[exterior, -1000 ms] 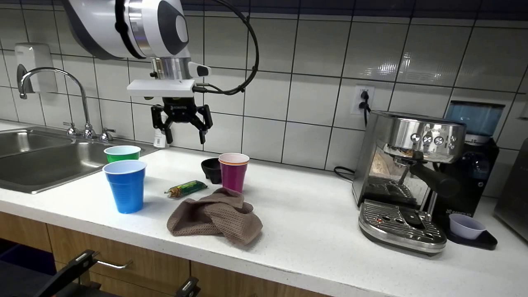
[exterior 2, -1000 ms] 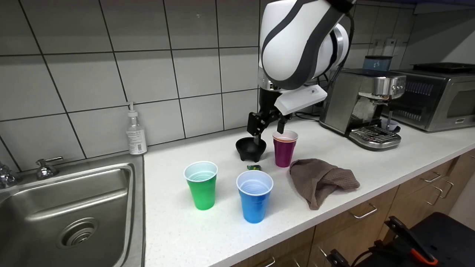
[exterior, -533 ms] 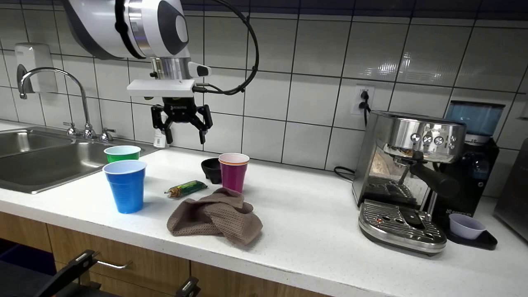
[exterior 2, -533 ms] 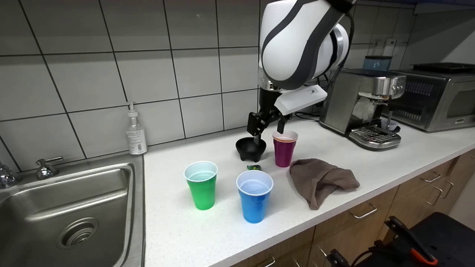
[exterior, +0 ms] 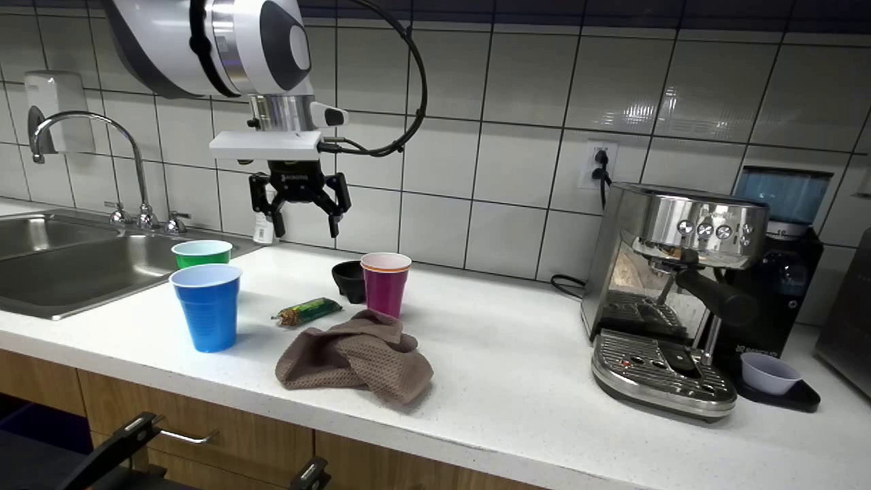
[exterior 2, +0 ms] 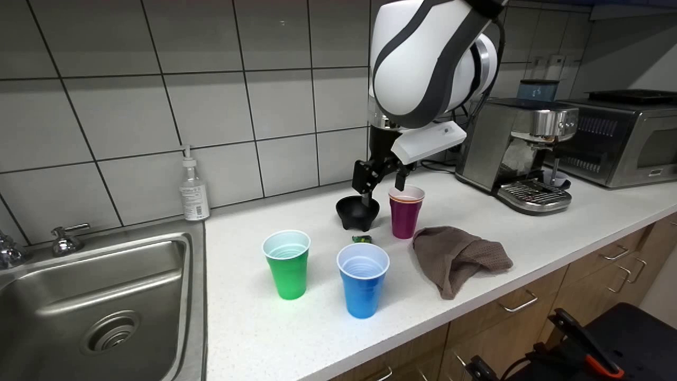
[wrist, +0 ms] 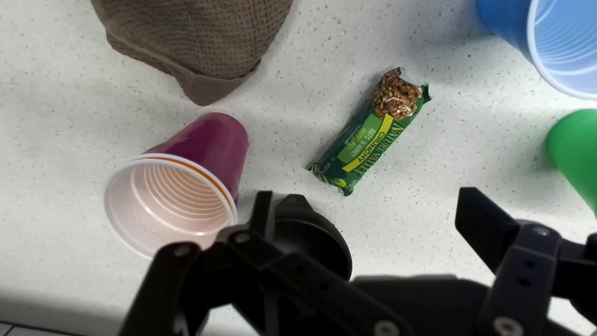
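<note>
Gripper [exterior: 306, 229], one: fingers spread wide, holding nothing, aloft over the counter [exterior: 503, 354]. Bar [wrist: 371, 135], one: flat on the counter between purple cup [wrist: 212, 142] and green cup [wrist: 578, 151], near black bowl [exterior 2: 353, 218]. Handling, as judged: keep fingertips clear of bowl and cup rim; any grip best light, wrist turned to span the slanting bar's narrow width. Wrist view alone gives legible lettering; in an exterior view, blue cup [exterior 2: 363, 296] hides most of the bar.

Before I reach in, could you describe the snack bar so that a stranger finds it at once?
In an exterior view, go right from the steel sink, past the blue cup. The snack bar lies on the counter, behind the brown cloth. Unlike these plain neighbours, it has a printed green wrapper with a yellow stripe.
</note>
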`<move>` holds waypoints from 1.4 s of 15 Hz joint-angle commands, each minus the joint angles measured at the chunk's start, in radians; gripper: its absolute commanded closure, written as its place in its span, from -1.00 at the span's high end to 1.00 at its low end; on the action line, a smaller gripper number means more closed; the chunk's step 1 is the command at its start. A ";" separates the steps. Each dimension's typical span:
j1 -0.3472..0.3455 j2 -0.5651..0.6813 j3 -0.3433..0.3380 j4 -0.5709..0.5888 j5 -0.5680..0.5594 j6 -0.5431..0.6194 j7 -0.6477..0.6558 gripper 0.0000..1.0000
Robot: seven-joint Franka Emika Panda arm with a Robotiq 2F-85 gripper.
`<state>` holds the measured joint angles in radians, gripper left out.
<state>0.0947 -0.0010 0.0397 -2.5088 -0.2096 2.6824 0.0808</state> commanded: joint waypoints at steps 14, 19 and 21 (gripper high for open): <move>0.015 -0.067 0.049 -0.066 0.024 -0.036 0.060 1.00; 0.032 -0.115 0.075 -0.121 0.075 -0.028 0.048 1.00; 0.035 -0.134 0.080 -0.140 0.086 -0.028 0.047 1.00</move>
<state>0.1275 -0.0655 0.1028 -2.6020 -0.1471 2.6738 0.1148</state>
